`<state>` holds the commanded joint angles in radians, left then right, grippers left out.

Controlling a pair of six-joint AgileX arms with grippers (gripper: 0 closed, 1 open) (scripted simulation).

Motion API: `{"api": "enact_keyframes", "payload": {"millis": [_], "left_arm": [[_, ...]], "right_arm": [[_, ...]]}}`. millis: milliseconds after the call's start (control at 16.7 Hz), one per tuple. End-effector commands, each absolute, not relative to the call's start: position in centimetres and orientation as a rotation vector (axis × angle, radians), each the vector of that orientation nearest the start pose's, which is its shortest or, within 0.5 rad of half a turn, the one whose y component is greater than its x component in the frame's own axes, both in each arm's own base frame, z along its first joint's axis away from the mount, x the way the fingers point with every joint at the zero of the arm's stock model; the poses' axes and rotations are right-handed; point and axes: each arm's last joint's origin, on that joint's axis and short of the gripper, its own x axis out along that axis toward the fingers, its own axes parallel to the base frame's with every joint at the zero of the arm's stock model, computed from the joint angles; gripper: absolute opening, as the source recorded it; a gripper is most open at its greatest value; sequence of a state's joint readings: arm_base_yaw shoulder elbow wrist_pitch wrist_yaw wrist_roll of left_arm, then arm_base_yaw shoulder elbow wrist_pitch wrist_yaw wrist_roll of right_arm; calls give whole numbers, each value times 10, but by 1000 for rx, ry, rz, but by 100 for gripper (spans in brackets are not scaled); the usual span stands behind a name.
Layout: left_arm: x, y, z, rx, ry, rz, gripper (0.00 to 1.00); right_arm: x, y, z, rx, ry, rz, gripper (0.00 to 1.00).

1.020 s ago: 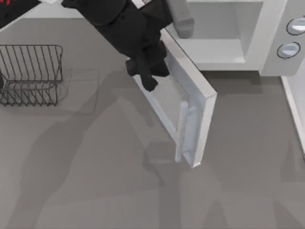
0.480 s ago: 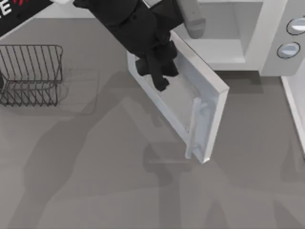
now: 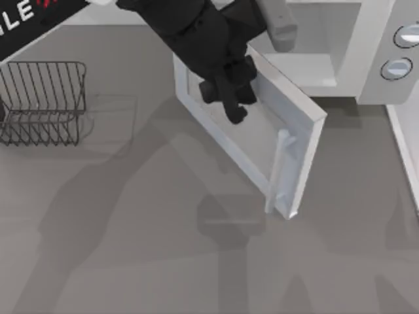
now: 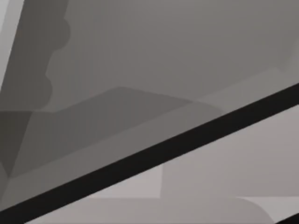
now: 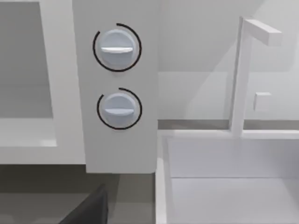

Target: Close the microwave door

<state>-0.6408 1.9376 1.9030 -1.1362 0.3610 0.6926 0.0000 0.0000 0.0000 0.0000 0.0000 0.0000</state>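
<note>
The white microwave [image 3: 366, 72] stands at the back right, its pale cavity [image 3: 314, 39] open and its two round knobs [image 3: 396, 67] on the side panel; the knobs [image 5: 117, 46] also face the right wrist view. The microwave door [image 3: 262, 140] stands partly open, swung out over the table, with its pale bar handle [image 3: 278, 170] near the free edge. My black left gripper [image 3: 229, 104] rests against the door's outer face near the hinge side. In the left wrist view the grey, shadowed tabletop fills most of the view, with a dark band [image 4: 149, 154] along its edge.
A dark wire rack [image 3: 42, 101] stands at the left of the table. A white basin with a thin white frame [image 5: 238, 93] lies right of the microwave, its rim [image 3: 404, 150] along the right edge. Open grey tabletop [image 3: 163, 261] spreads in front.
My left gripper has moved right, pressing on the door. The door has swung right with it, its free edge and handle nearer the microwave front than a second ago.
</note>
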Motion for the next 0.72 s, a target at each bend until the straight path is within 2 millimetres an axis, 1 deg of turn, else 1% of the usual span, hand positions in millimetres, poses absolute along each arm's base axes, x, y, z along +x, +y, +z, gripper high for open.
{"api": "enact_keyframes", "payload": {"millis": [120, 360, 420, 600, 720], "left_arm": [[321, -251, 309, 718, 859, -1260, 0], [321, -250, 310, 718, 856, -1260, 0], [319, -254, 310, 728, 837, -1276, 0], [308, -271, 321, 747, 723, -1334, 0], [300, -277, 334, 752, 644, -1361, 0]], "right_arm": [[106, -1, 160, 0, 0, 0, 100], [106, -1, 160, 0, 0, 0, 100], [106, -1, 160, 0, 0, 0, 100], [106, -1, 160, 0, 0, 0, 100], [106, -1, 160, 0, 0, 0, 100]]}}
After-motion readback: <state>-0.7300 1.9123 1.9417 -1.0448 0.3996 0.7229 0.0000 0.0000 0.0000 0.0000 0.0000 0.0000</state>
